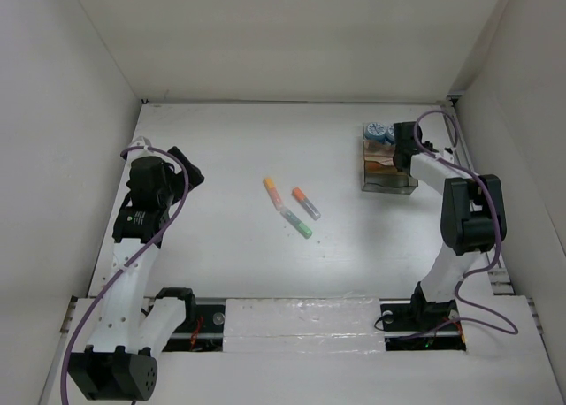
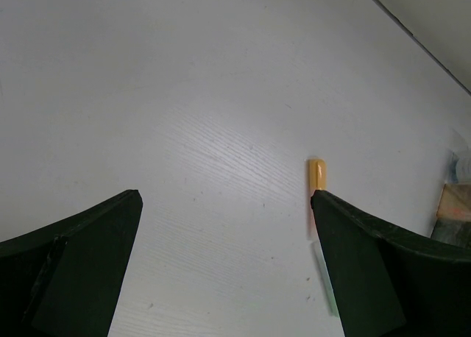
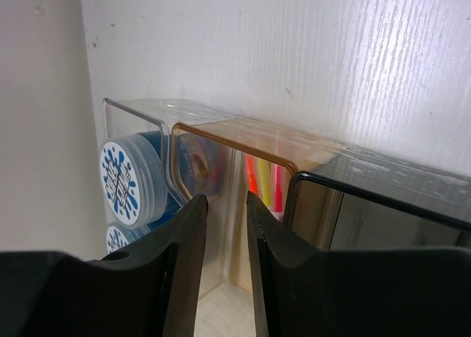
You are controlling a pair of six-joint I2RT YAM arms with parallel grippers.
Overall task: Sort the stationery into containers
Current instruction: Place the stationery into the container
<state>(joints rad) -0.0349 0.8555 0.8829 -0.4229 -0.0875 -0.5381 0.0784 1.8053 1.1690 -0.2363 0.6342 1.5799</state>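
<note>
- The right gripper [image 3: 226,204] is just over the right side of the box [image 3: 221,123]. Its two fingers are only a little way apart, and nothing is between them.
- The left gripper [image 2: 226,197] is far off to the left of the box. Its fingers are spread wide and hold nothing.
- The box [image 1: 389,179] is clear plastic, brown inside, with walls that split it into parts.
- Two round blue-and-white tubs [image 3: 129,179] stand upright in the clear end part of the box, side by side.
- Pink and yellow pens [image 3: 265,181] stand in the next part of the box.
- Three pens lie on the table [image 1: 221,140] to the left of the box: a yellow-orange pen [image 1: 272,191], a green pen [image 1: 299,226] right at its end, and another orange pen [image 1: 306,203] just beside them, nearer the box.
</note>
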